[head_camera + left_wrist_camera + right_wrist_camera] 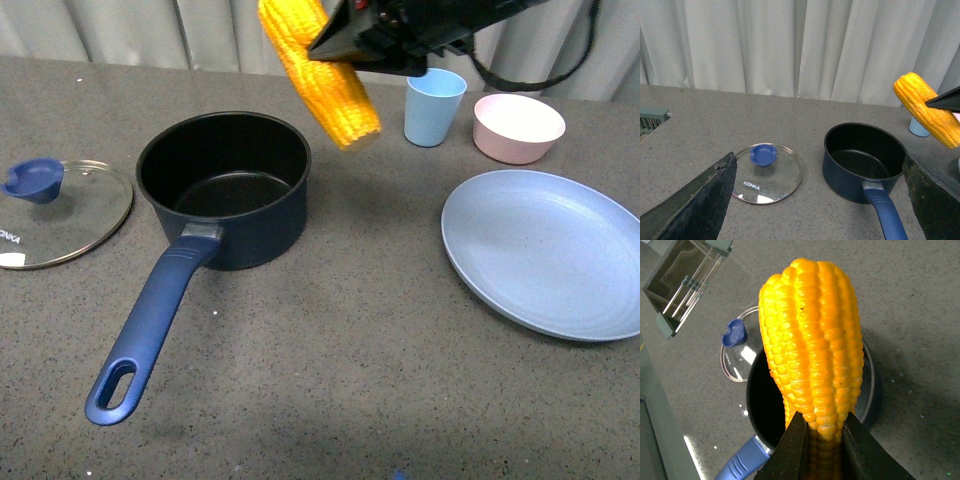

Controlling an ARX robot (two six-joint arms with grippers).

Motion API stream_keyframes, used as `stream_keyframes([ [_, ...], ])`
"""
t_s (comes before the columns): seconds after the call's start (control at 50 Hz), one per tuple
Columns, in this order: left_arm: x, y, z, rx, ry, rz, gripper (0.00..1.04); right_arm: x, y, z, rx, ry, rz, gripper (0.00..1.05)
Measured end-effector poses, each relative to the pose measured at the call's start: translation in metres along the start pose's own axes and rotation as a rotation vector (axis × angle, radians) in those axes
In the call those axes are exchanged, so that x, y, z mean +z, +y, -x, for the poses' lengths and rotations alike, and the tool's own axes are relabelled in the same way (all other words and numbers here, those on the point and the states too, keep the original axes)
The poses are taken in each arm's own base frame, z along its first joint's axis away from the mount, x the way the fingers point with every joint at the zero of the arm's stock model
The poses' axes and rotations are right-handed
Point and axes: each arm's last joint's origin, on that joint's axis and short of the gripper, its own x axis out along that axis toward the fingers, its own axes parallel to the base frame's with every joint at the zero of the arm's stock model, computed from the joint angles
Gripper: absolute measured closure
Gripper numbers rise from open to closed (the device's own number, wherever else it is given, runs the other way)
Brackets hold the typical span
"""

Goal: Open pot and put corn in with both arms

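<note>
The dark blue pot (224,190) stands open on the grey table, its black inside empty and its long handle (150,325) pointing to the front. Its glass lid (55,212) with the blue knob lies flat to the left of it. The yellow corn (320,70) hangs tilted in the air above and just right of the pot's rim, with my right gripper (350,45) shut on it. In the right wrist view the corn (812,355) fills the middle over the pot (762,405). My left gripper (820,200) is open, back from the lid (767,172) and the pot (862,160).
To the right of the pot lie a large blue plate (550,250), a pink bowl (518,127) and a light blue cup (434,106). White curtains close off the far edge of the table.
</note>
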Motion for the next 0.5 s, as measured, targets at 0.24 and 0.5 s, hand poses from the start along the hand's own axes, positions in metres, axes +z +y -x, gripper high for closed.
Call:
stream_keyframes([
  [0.24, 0.0, 0.0, 0.0, 0.0, 0.0, 0.0, 0.07, -0.001, 0.012, -0.063, 0.022, 0.07, -0.085, 0.94],
  [0.5, 0.0, 0.0, 0.0, 0.0, 0.0, 0.0, 0.07, -0.007, 0.014, -0.084, -0.02, 0.123, -0.097, 0.82],
])
